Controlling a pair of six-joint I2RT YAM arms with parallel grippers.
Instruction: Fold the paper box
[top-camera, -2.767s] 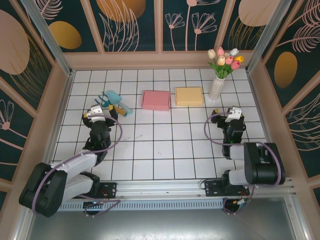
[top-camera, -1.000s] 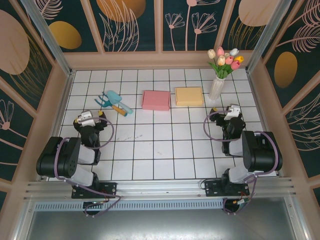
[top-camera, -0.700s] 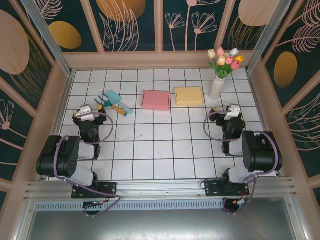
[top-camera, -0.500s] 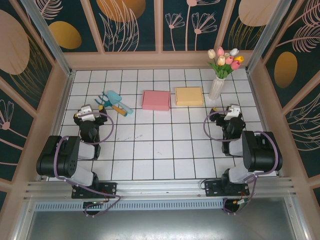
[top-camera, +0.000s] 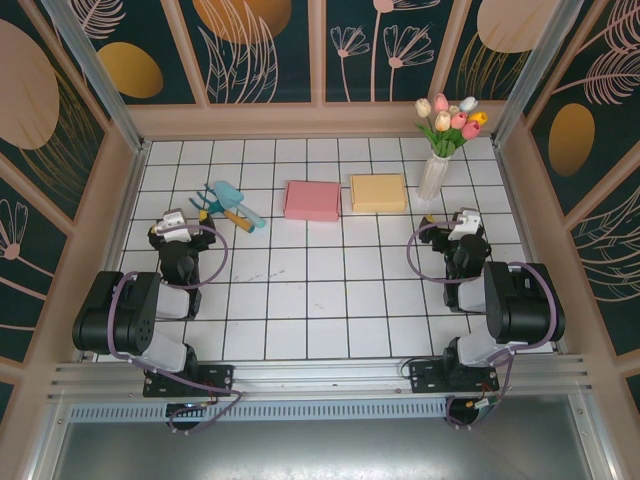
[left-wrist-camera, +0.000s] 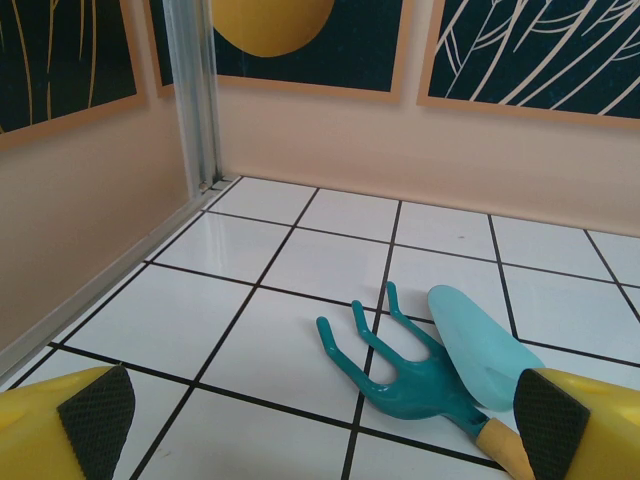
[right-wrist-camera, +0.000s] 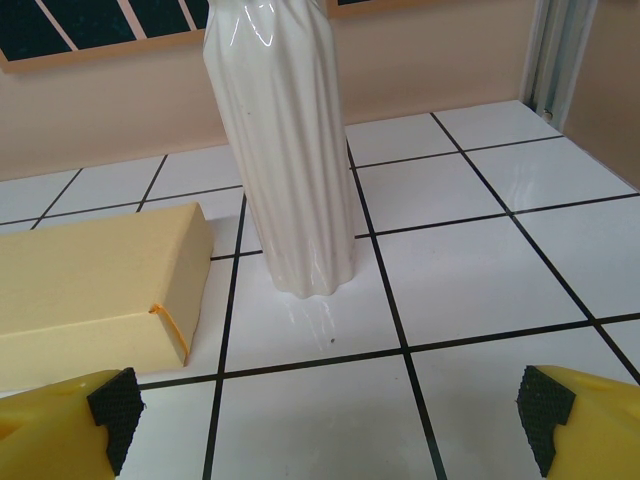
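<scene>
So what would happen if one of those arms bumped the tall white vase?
It would probably tip: the vase is tall and narrow, and the tulips add weight up top. Its glossy surface looks slippery to grip. It looks like ceramic, so a fall might well crack it.

The left box (top-camera: 312, 200) lay beside the right box (top-camera: 378, 192). A vase (top-camera: 434, 175) stood right of both. A fork (left-wrist-camera: 385, 362) and trowel (left-wrist-camera: 482, 345) lay left.
</scene>
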